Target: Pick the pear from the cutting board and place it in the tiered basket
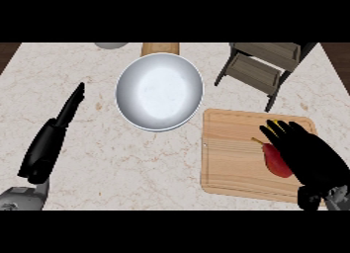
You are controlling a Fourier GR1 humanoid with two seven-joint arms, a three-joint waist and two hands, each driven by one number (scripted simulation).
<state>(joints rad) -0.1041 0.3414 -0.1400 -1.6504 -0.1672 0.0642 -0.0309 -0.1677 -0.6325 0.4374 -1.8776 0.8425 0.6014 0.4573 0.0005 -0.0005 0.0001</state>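
A red pear [276,160] with a short brown stem lies on the right half of the wooden cutting board [229,153]. My right hand [313,158] lies over the pear's right side and hides part of it; its fingers reach out toward the board's far edge, relaxed and spread. The hand is open, not curled round the fruit. The tiered basket [262,66], dark-framed with grey-brown shelves, stands at the far right, beyond the board. My left hand [45,146] rests open at the left, fingers straight and pointing away from me.
A large silver pan [159,91] with a wooden handle [160,48] sits mid-counter, just left of the board's far corner. A grey rounded object [110,45] shows at the far edge. Bare marble counter [127,163] lies between my hands.
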